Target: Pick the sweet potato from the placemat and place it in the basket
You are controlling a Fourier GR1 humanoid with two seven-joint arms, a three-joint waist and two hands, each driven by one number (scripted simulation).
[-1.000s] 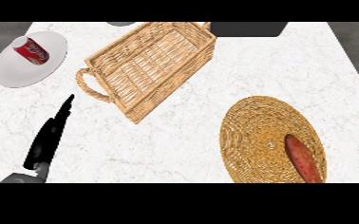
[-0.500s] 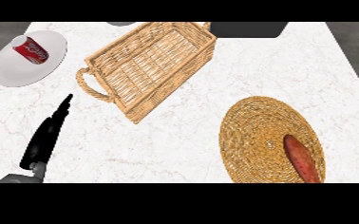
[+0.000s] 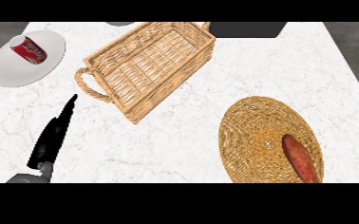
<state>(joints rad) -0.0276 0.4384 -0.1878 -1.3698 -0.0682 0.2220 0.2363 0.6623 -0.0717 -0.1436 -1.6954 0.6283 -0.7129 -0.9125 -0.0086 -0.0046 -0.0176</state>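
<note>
We see the sweet potato (image 3: 300,157) low on the right: a long, tapered root, reddish-orange, with a paler streak along its length. It lies flat on the right half of the placemat (image 3: 252,128), angled from upper left to lower right, and its lower end runs out at the bottom of the view. The placemat is a round woven mat, golden-brown, lying flat on the white marbled table (image 3: 175,147).

We count one sweet potato, one placemat and one basket (image 3: 175,83). The basket is rectangular light wicker with a loop handle at its near-left end. It sits at a diagonal in the upper middle, well apart from the placemat, and we see nothing inside it. At the far left we have one white plate (image 3: 15,71) with one red can (image 3: 33,51) lying on it. One dark grey block (image 3: 249,28) sits at the top edge, just beside the basket's far corner.

We see one hand. The left hand (image 3: 51,140) comes in at the lower left on its grey forearm, black and seen edge-on. Its fingers are straight and held together, pointing up and slightly right toward the basket's handle. It holds nothing and touches nothing, and there is bare table between the fingertips and the handle. The right hand does not show at all.
</note>
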